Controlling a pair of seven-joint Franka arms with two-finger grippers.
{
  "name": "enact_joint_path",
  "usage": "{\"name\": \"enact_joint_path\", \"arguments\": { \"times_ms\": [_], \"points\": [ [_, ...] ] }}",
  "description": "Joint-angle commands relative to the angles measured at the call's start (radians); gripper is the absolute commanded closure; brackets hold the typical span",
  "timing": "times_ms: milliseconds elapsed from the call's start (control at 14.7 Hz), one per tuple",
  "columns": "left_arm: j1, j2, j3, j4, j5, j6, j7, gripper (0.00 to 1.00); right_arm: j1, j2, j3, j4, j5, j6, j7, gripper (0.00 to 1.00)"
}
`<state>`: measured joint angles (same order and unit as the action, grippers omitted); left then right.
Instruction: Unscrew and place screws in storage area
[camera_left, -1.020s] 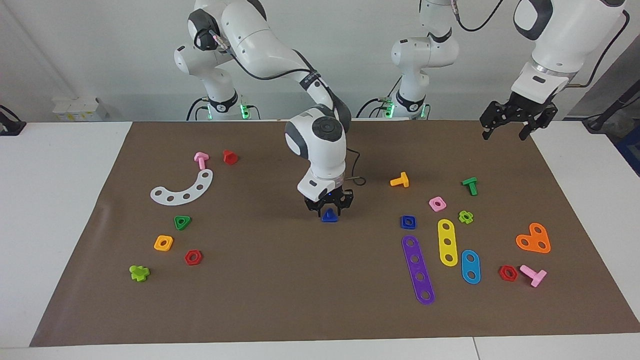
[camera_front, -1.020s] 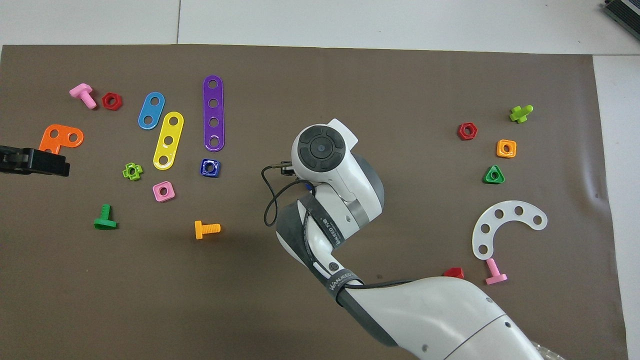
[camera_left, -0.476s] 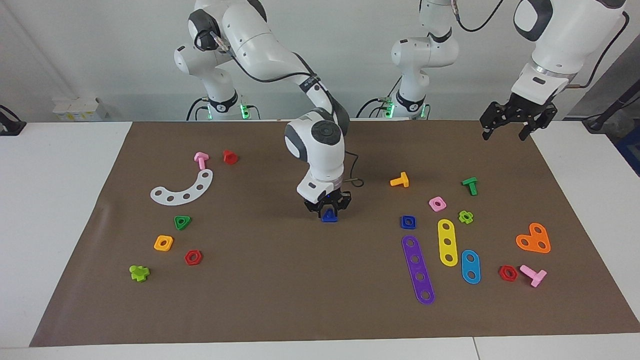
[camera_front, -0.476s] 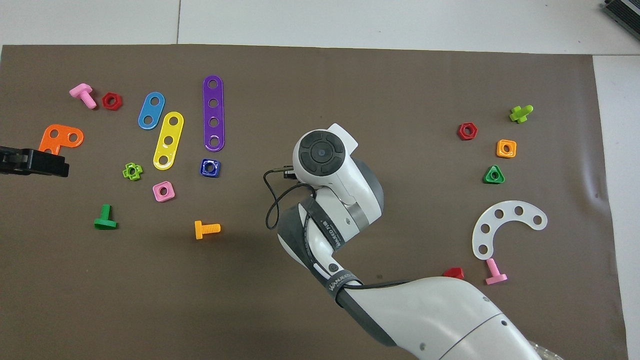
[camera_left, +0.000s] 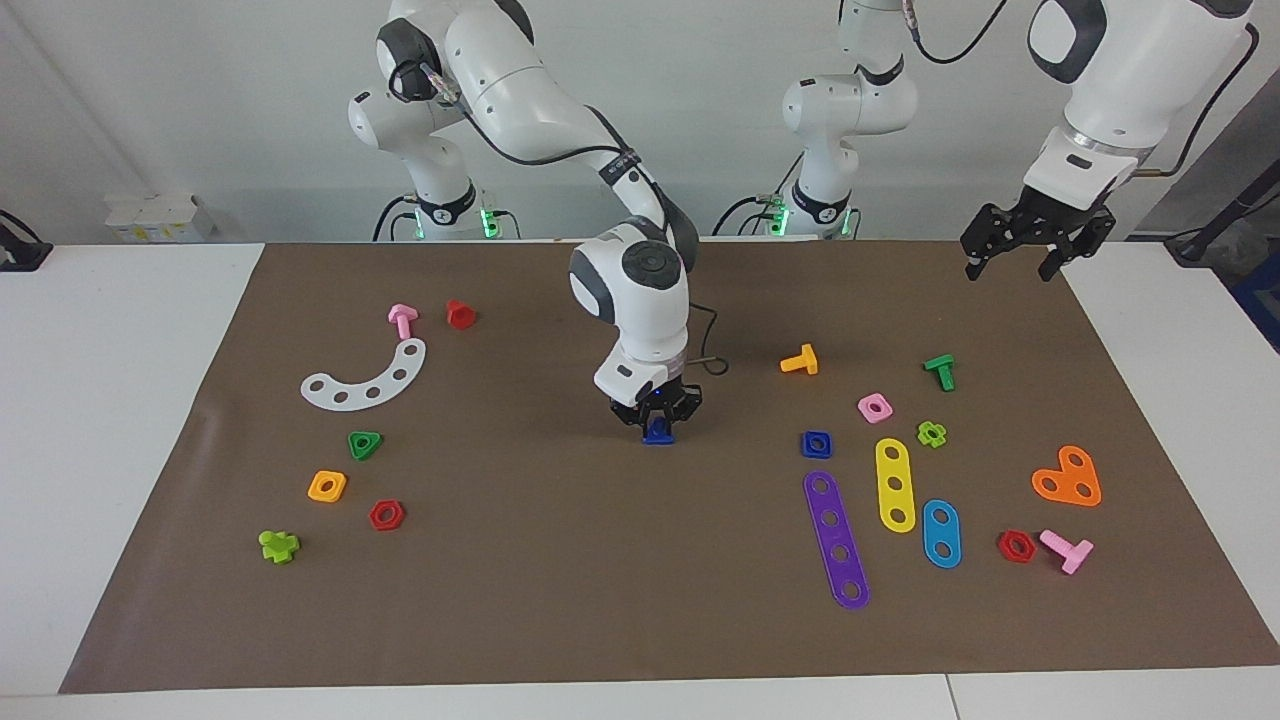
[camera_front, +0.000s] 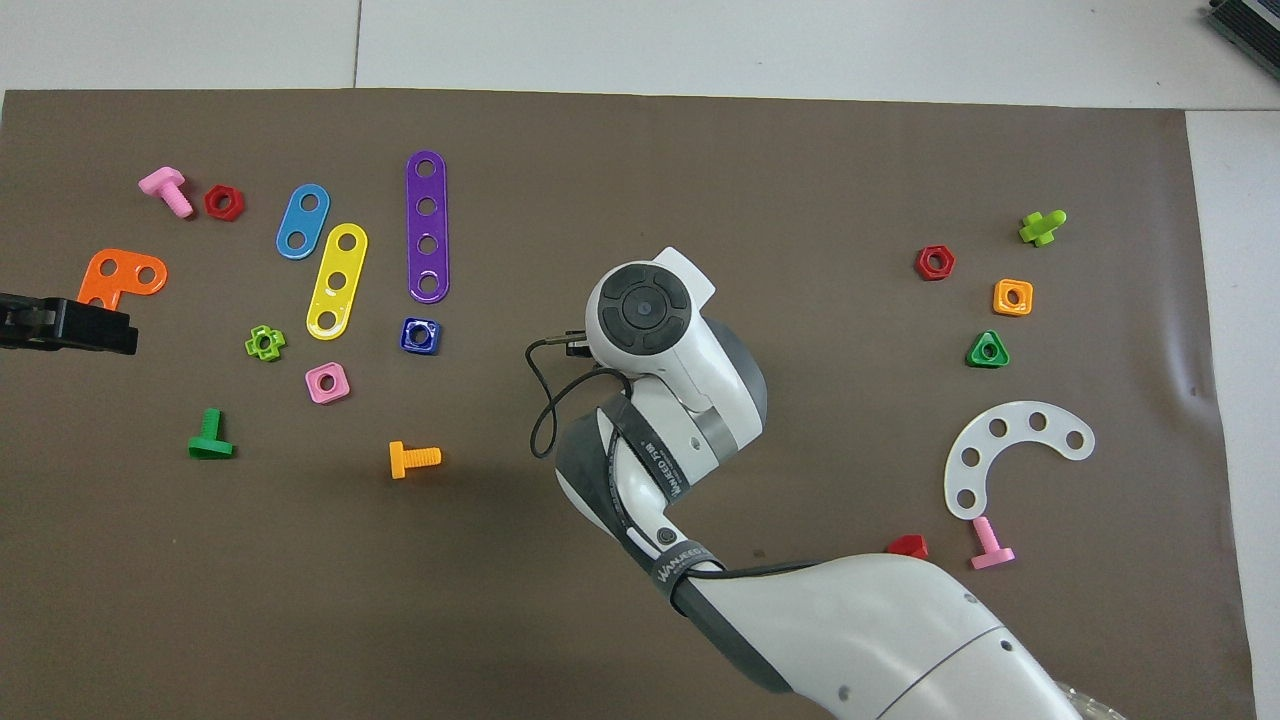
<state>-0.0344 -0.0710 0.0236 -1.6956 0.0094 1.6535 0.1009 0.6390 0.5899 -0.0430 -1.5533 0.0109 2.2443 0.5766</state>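
Right tool (camera_left: 657, 418) is down at the middle of the brown-covered worktop (camera_left: 560, 590), its fingers closed round the small dark-blue plastic toy bolt (camera_left: 657, 432), which sits on the worktop surface. In the overhead view the arm's wrist hides both. Flat dark-blue square nut (camera_left: 816, 444) lies beside it toward the left arm's end, w/ a purple four-hole strip (camera_left: 836, 539) just farther from the robots. Left tool (camera_left: 1020, 243) waits, raised over the worktop corner by its own base; its fingers are wide open.
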Motion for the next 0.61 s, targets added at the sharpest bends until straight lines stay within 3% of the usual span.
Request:
{"name": "enact_joint_path", "arguments": {
  "times_ms": [0,136,544],
  "points": [
    [-0.001,-0.029,0.001,-0.038,0.017,0.017,-0.006,0.00,0.001,-0.015,0.003,-0.027,0.000,0.026,-0.020,0.71],
    [-0.001,-0.035,0.001,-0.048,0.017,0.023,-0.007,0.00,0.001,-0.016,0.003,-0.028,0.000,0.023,-0.021,1.00],
    [0.001,-0.053,0.002,-0.107,0.011,0.069,-0.009,0.00,-0.016,-0.051,0.003,-0.005,0.003,-0.043,-0.024,1.00]
  ]
}}
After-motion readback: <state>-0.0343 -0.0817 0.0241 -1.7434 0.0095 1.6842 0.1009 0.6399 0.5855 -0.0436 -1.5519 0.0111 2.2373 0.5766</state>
